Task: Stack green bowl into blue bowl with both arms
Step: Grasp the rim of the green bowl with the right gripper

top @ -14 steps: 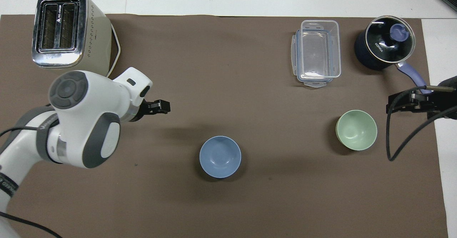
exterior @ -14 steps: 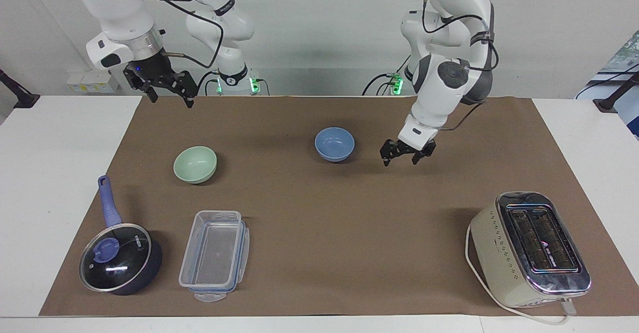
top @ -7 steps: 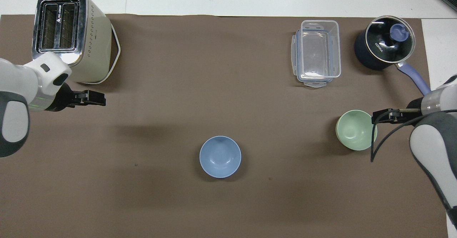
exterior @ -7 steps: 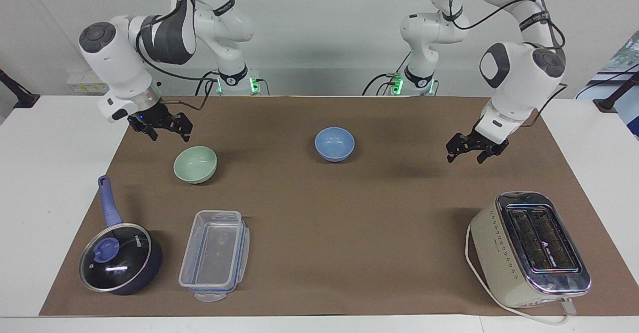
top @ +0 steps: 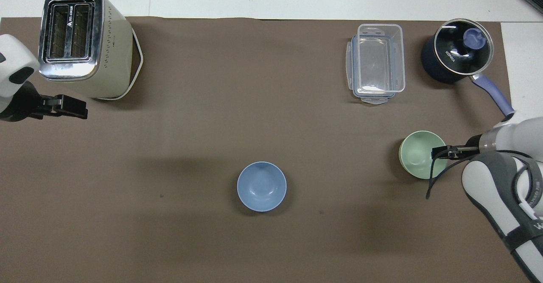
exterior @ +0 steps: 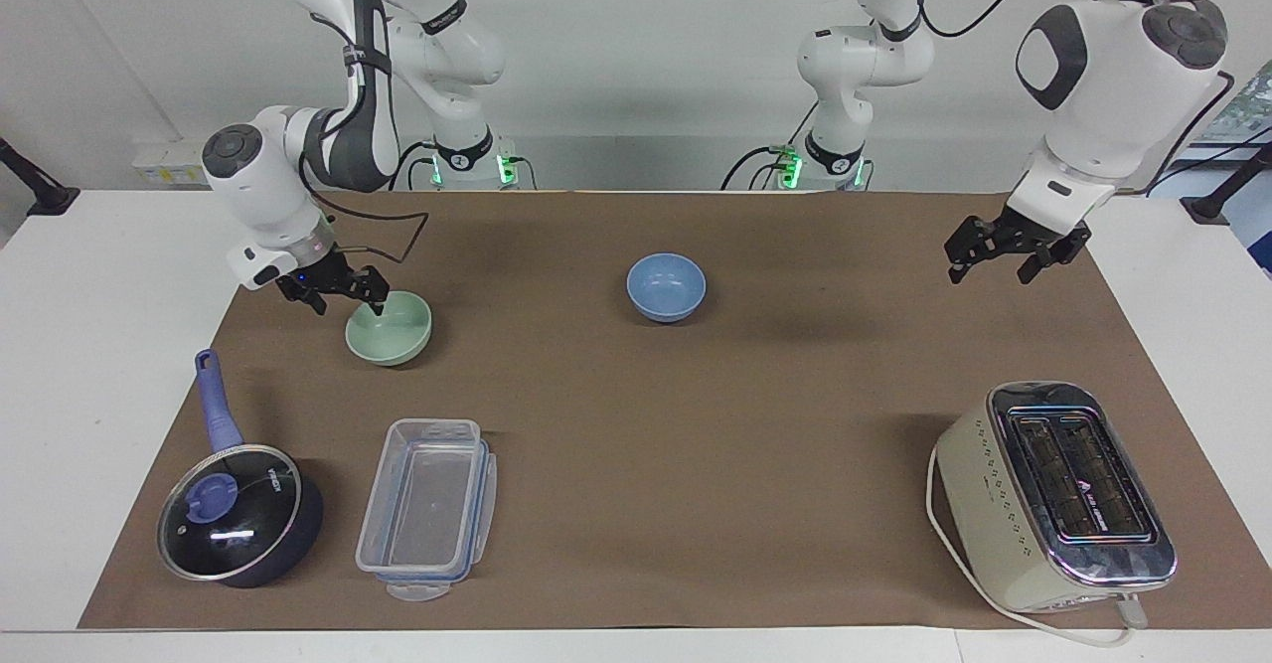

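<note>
Both arms have shifted since the earlier frames: the right gripper (exterior: 348, 297) has descended from above the mat's edge to the green bowl's (exterior: 391, 329) rim, fingers spread with one fingertip over the rim, nothing grasped; the left gripper (exterior: 994, 260) has swung away from the blue bowl (exterior: 666, 287) toward its own end of the table, raised over the mat (exterior: 696, 444) with fingers released (holding nothing). Green bowl rests upright toward the right arm's end, well apart from the blue bowl at mid-table. Saucepan (exterior: 238, 514), clear container (exterior: 427, 504) and toaster (exterior: 1053, 494) lie farther from the robots.
</note>
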Motion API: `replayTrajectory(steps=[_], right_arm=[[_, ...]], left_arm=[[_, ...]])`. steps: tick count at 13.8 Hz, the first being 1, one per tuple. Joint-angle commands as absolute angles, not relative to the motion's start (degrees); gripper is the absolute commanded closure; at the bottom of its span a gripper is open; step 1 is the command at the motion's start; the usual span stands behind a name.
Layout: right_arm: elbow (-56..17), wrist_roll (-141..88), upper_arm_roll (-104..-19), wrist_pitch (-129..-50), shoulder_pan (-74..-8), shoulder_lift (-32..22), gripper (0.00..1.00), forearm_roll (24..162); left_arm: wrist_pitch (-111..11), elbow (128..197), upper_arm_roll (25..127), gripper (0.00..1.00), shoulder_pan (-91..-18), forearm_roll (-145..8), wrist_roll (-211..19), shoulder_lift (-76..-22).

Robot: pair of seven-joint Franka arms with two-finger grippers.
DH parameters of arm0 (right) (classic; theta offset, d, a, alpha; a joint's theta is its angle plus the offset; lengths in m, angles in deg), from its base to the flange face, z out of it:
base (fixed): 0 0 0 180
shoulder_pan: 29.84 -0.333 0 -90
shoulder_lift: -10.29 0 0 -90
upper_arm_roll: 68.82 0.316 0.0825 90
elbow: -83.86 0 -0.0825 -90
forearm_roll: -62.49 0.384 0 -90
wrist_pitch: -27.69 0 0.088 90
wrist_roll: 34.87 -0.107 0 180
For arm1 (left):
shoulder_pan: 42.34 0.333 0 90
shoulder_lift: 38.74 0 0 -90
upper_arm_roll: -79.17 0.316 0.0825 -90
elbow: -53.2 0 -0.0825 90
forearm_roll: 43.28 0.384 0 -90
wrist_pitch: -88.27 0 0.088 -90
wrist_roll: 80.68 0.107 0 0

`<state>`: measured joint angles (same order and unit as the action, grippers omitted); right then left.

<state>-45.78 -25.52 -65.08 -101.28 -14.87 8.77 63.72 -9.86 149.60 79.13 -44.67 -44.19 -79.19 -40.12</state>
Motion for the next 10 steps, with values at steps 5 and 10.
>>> replayTrajectory(steps=[5,10], right_arm=[[-46.04,-23.80,-65.12,-104.14,-14.46,6.07,0.14,66.18],[-45.69,-23.62,-65.12,-103.35,-14.46,6.07,0.82,66.18]], left_arm=[[-4.20,145.93,78.47,0.00,-44.01,-43.01,-79.10,-40.06],[-2.79,145.66,78.47,0.00,-44.01,-43.01,-79.45,-39.97]])
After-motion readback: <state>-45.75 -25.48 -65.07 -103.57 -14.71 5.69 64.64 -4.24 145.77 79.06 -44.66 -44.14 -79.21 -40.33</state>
